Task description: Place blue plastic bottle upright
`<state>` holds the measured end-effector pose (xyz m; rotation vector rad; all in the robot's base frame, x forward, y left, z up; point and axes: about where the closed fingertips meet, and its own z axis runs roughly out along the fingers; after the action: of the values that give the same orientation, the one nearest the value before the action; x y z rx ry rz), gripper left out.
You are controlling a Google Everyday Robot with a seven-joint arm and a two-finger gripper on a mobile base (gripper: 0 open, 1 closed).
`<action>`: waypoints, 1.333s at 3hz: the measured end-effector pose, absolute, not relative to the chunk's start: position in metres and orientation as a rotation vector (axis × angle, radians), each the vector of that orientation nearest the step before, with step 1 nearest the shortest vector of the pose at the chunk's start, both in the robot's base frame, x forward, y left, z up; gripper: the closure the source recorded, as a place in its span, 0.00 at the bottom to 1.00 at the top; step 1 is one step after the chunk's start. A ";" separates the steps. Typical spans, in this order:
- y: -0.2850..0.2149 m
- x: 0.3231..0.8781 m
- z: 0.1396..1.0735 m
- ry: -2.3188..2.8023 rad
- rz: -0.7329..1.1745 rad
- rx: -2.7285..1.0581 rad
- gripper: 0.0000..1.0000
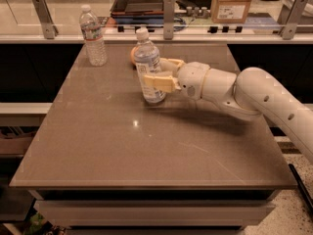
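The blue plastic bottle (148, 66) leans to the left on the brown table (146, 146), a little behind its middle. It is clear with a white cap and a pale blue-and-white label. My gripper (157, 74) reaches in from the right. Its cream fingers (157, 82) sit around the bottle's lower body, one in front and one behind. The white arm (244, 92) stretches off to the right edge.
A slimmer ribbed clear bottle (93, 35) with a red-and-white label stands upright at the table's back left. A small orange object (133, 56) shows behind the blue bottle. A counter with a glass rail, a dark tray (142, 1) and a cardboard box (231, 3) runs behind the table.
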<state>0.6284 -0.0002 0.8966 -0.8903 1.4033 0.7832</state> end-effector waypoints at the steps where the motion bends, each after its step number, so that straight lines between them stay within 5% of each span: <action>1: 0.001 0.628 0.897 1.402 0.784 -0.892 0.61; 3: 0.001 0.628 0.897 1.402 0.785 -0.892 0.14; 4: 0.004 0.628 0.897 1.400 0.788 -0.896 0.00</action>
<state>0.6275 0.0039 0.8973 -0.8957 1.4003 0.7878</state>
